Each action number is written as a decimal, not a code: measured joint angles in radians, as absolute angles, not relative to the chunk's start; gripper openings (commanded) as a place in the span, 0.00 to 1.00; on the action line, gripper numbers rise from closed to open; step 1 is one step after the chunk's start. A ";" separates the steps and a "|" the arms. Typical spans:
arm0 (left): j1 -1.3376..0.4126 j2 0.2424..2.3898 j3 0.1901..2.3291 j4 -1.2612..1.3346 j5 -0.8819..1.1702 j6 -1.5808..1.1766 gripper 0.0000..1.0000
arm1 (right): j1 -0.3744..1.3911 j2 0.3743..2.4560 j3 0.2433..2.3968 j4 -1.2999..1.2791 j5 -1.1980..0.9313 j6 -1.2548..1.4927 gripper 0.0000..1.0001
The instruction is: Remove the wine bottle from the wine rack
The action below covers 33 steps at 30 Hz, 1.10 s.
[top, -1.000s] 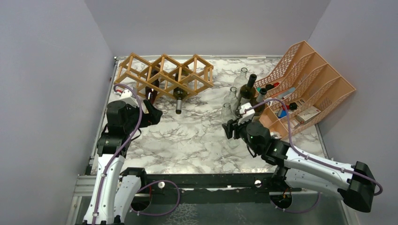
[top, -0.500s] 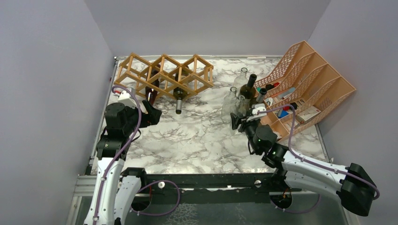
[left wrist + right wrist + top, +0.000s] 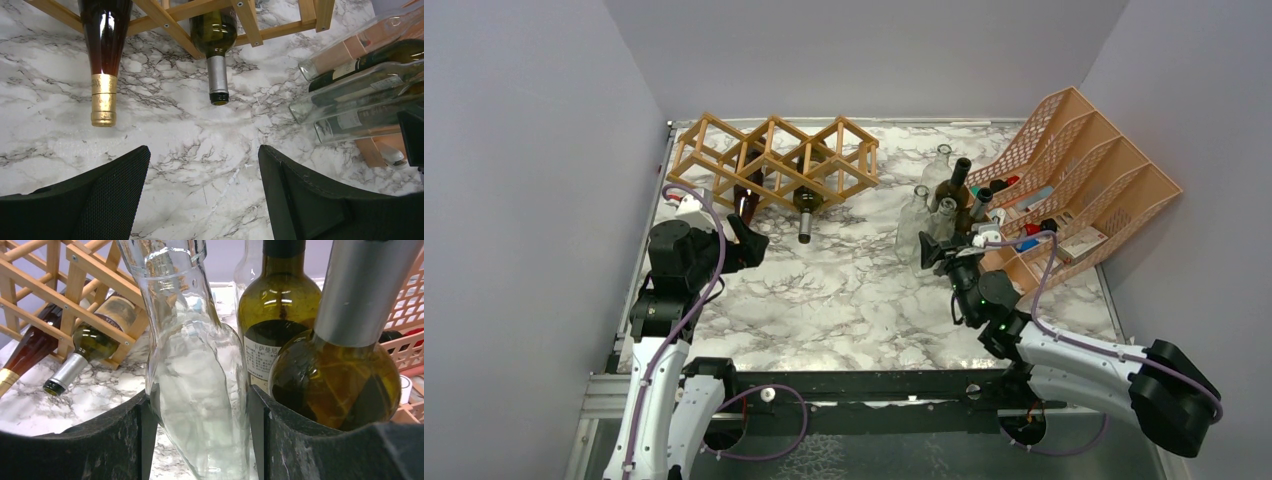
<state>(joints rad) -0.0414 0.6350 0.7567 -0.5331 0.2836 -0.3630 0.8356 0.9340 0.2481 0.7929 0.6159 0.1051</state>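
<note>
The tan wooden wine rack stands at the back left, and it also shows in the left wrist view. Two bottles lie in it, necks toward me: a dark red one with gold foil and a green one with a silver cap. My left gripper is open and empty just in front of the rack, its jaws wide over bare marble. My right gripper is shut on a clear glass bottle, held upright against the bottles near the organizer.
A peach mesh file organizer stands at the back right with small items in it. Several upright bottles cluster beside it: a dark olive one, one with a silver cap and clear ones. Grey walls enclose the table.
My right gripper has carried the clear bottle to the right and away from me, up against the cluster of bottles. The left arm has barely moved.
</note>
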 measured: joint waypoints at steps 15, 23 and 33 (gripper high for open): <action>-0.032 0.635 0.757 -0.519 0.285 -0.363 0.85 | 0.819 1.081 0.207 0.966 0.579 0.085 0.31; -0.027 0.627 0.756 -0.517 0.285 -0.363 0.85 | 0.818 1.092 0.202 0.976 0.567 0.085 0.39; -0.016 0.625 0.755 -0.517 0.290 -0.363 0.85 | 0.817 1.061 0.169 0.974 0.538 0.085 0.61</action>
